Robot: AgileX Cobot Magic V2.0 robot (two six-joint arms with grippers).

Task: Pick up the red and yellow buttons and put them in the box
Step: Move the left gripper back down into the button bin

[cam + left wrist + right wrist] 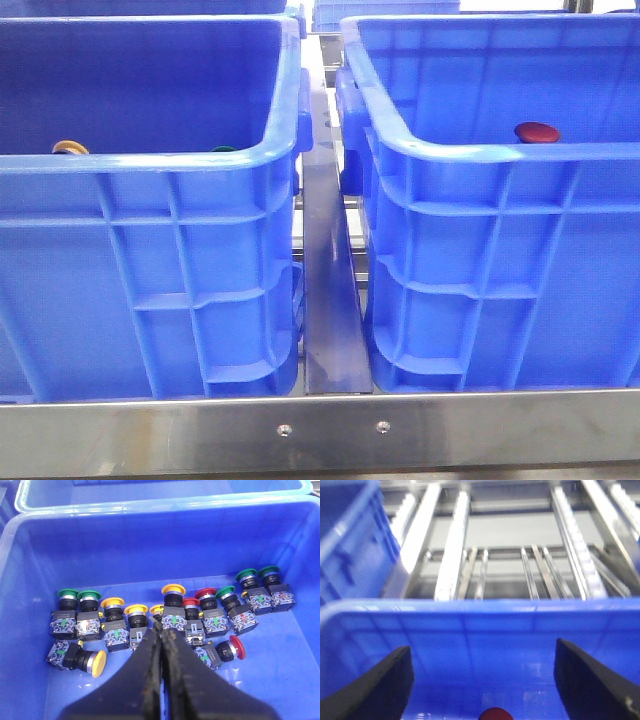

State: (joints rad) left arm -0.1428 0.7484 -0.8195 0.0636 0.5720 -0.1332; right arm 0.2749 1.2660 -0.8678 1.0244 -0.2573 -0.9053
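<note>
In the left wrist view, several push buttons with red (205,594), yellow (112,602) and green (68,594) caps lie on the floor of the left blue crate (150,545). My left gripper (162,630) hangs shut above the middle of the row, with nothing between its fingers. One yellow button (99,662) and one red button (238,646) lie on their sides nearer to it. The box (480,250), the right-hand crate, holds a red button (537,132). My right gripper (482,647) is open above the box, with nothing between its fingers.
A yellow cap (70,148) and a green cap (222,150) show over the left crate's rim (150,160). A narrow metal strip (328,280) separates the crates. Roller rails (455,545) run beyond the box. A metal bar (320,430) crosses the front.
</note>
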